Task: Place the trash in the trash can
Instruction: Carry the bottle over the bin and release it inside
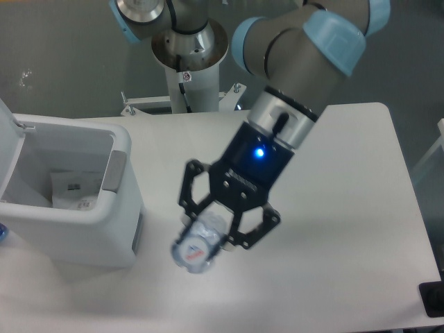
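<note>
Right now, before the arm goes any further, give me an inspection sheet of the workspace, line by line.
Surface: white table, bare where it shows.
Job's things: clear bottle with white cap held in the gripper above the table; wrinkly wrapper already lying inside the open white trash can at the left.
Clutter: a small blue thing at the left edge in front of the can, too cut off to identify.
Gripper: gripper shut on the bottle, blue light lit on its body.
Cables: one thin cable down the arm's pedestal.
Surroundings: grey floor; dark object at the lower right edge.
</note>
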Motion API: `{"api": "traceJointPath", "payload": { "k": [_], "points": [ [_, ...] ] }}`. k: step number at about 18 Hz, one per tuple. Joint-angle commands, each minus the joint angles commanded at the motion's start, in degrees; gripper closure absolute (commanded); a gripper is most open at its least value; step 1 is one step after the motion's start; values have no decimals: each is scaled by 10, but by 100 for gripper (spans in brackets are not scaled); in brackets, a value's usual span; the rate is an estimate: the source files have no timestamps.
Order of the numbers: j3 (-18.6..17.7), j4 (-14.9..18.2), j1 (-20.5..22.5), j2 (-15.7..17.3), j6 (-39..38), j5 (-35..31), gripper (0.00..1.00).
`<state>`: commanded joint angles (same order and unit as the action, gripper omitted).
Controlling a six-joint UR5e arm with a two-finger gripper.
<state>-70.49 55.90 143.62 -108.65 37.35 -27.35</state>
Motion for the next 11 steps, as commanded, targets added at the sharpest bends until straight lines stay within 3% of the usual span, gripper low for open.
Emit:
{"api": "traceJointPath", "payload": {
  "k": [4,9,11],
  "points": [
    [-18,0,-10,39,0,55,57],
    [-84,0,-45,99,4,56,54],
    [-98,-1,-54,106,5,56,54]
  ]
}}
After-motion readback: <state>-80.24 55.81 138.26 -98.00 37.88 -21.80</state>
